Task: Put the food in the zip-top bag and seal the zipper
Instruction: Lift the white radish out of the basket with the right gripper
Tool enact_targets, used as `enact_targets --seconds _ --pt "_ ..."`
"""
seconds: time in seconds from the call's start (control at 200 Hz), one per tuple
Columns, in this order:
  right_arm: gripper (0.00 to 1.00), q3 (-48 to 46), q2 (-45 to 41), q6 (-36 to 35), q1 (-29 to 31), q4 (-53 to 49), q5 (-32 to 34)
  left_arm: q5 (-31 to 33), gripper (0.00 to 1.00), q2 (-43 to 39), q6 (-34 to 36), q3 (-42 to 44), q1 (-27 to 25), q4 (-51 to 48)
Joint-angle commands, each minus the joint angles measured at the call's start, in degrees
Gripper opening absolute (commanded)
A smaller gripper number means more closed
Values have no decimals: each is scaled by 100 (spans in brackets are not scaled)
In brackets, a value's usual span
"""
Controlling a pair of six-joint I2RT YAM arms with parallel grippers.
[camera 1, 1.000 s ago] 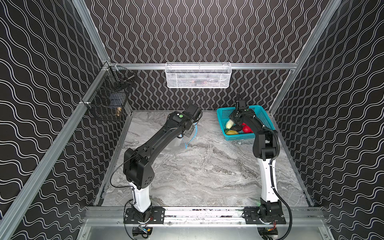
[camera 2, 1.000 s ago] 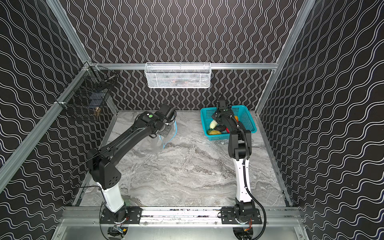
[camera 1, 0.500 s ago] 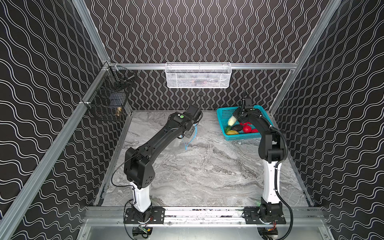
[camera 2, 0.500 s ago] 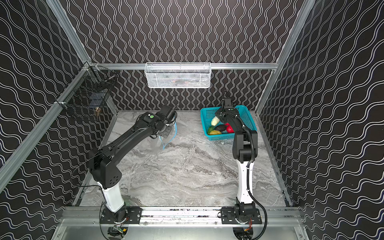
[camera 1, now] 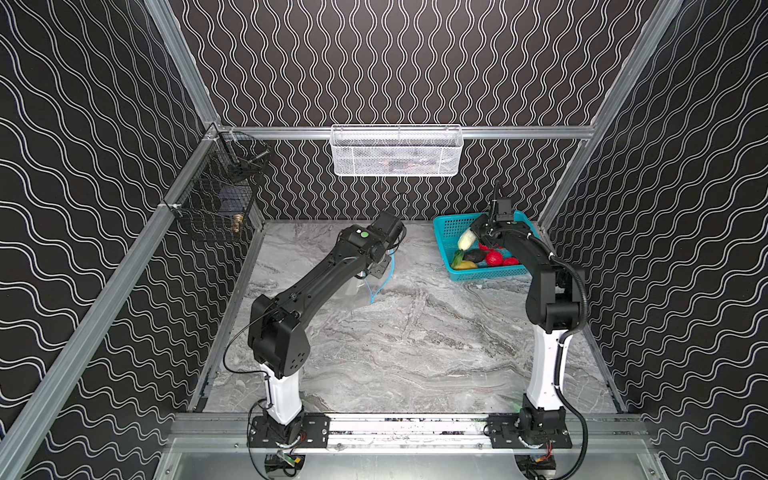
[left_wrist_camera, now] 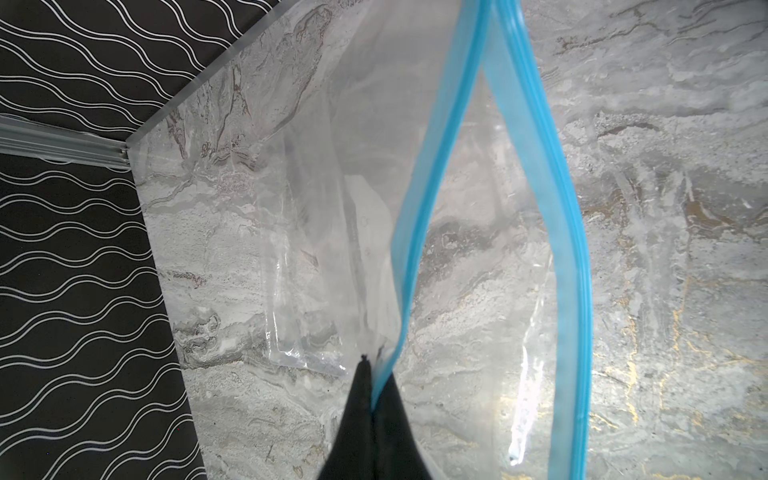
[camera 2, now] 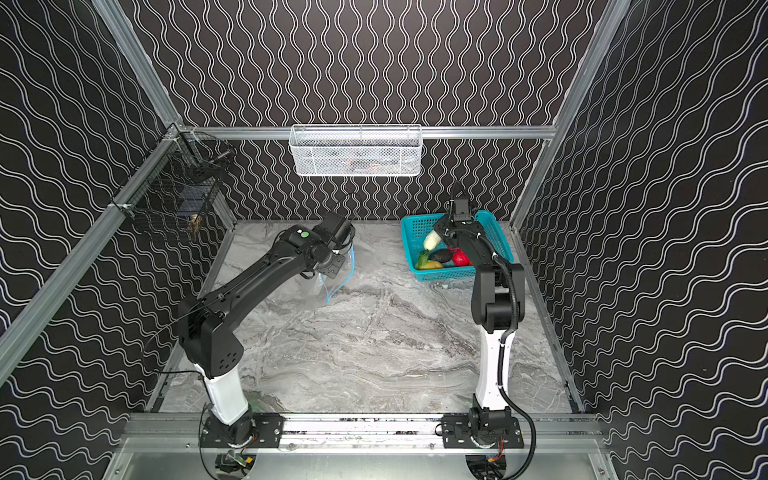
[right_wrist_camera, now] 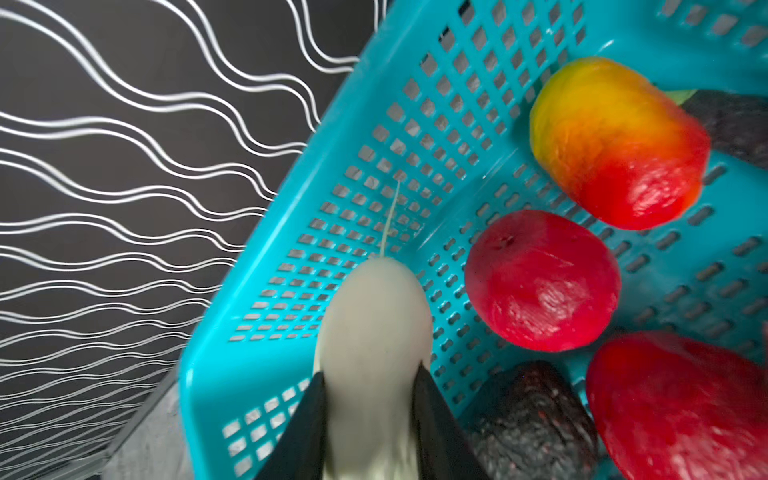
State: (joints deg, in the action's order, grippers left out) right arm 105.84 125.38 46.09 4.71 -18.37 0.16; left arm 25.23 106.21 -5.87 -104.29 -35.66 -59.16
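Right gripper [right_wrist_camera: 370, 370]: clamped on the white vegetable [right_wrist_camera: 374, 324], one finger on each side of its thick end, thin root tip pointing away toward the perforated wall of the teal basket [right_wrist_camera: 291, 199]. Held clear above the basket, over its left part in both top views, touching none of the fruit below.

Against a second ago: white vegetable a touch higher in both top views and slightly further right. Right arm [camera 1: 552, 307] changed too, elbow swung outward to the right. More of the red fruits [camera 1: 493, 257] uncovered by that shift, only one of them plain to see before.

Lying in the basket, seen from the right wrist: red fruits side by side, an orange-red fruit [right_wrist_camera: 619, 141] beyond them, a dark fruit [right_wrist_camera: 536, 419] just beside the gripper. Yellow piece [camera 1: 465, 265] at the basket's near edge.

Left gripper [left_wrist_camera: 373, 376]: closed tight, pinching one lip of the blue zipper [left_wrist_camera: 440, 158] on the clear bag [left_wrist_camera: 332, 166]. Same place and same grip as a second ago. Bag mouth gaping, the two blue lips bowed well apart. Hanging from the pinch, lower part resting on the marble table [camera 1: 415, 340], left of the basket and apart from it.
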Motion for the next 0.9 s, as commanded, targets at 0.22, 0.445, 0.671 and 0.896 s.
enact_targets --seconds 0.22,0.445,0.671,0.896 --pt "16 -917 -922 408 -5 965 238 -86 0 68 -158 -72 -14 -8" --pt "11 -1383 -1436 627 -5 1179 311 -192 0 40 -139 -56 -20 -8" --pt "9 -1650 -1863 719 -5 1406 224 -270 0 22 -126 -47 -22 1" --pt "9 -2160 -2265 1039 -5 1892 69 -544 0 75 -167 -236 -20 -130"
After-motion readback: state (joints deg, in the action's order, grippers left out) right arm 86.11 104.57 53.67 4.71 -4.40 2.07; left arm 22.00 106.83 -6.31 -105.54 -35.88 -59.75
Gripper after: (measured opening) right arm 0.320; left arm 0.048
